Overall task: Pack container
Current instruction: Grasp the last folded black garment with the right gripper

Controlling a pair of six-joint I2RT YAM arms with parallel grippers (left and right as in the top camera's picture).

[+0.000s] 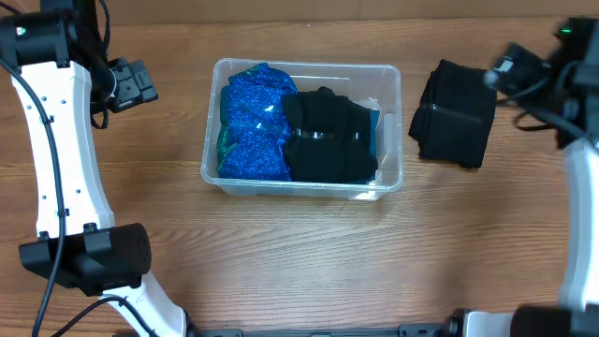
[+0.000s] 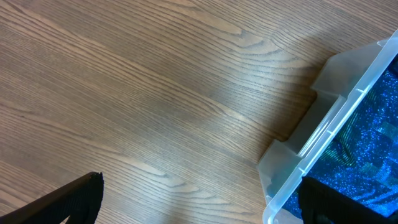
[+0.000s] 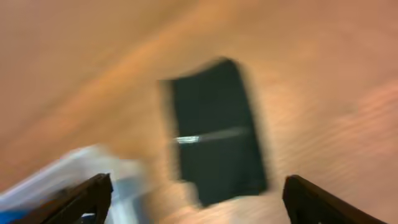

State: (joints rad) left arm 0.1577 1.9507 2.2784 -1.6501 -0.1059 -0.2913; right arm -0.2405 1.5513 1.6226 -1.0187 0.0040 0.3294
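Note:
The clear plastic container point(image 1: 393, 126) sits mid-table and holds a sparkly blue fabric point(image 1: 253, 122) on its left and a folded black garment point(image 1: 328, 136) on its right. A second folded black garment point(image 1: 454, 126) lies on the wood just right of the container. It also shows, blurred, in the right wrist view point(image 3: 214, 130). My right gripper point(image 3: 199, 199) is open and empty above it. My left gripper point(image 2: 199, 202) is open and empty over bare wood, left of the container's corner point(image 2: 329, 124).
The left arm's white links point(image 1: 56, 159) run down the table's left side. The right arm point(image 1: 580, 187) stands at the right edge. Wood tabletop point(image 1: 299, 262) lies in front of the container.

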